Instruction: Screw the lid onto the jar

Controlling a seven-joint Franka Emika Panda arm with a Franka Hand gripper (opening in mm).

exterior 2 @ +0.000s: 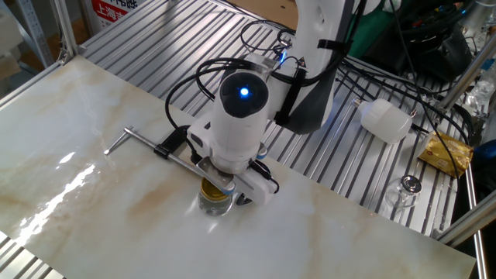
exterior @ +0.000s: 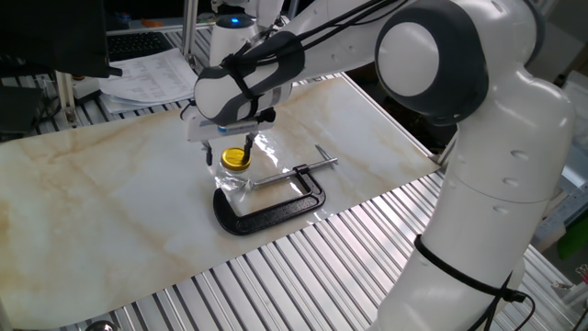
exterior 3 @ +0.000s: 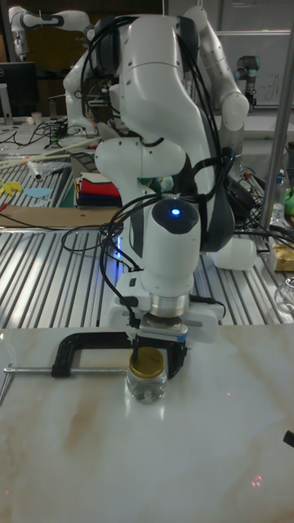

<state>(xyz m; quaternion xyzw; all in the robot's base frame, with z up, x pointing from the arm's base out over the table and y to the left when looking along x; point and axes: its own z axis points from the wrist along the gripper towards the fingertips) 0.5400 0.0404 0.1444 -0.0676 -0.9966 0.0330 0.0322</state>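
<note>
Gripper hangs directly above lid on jar; finger spread I cannot tell. Black C-clamp lies at 4 o'clock from the jar.

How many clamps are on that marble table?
1: a black C-clamp lies on the table, right beside the jar under the gripper. The arm might hide something behind.

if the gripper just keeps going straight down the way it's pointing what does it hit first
Most likely the yellow lid sitting on the jar. The gripper points straight down right above it, though its exact sideways offset is hard to judge.
</note>
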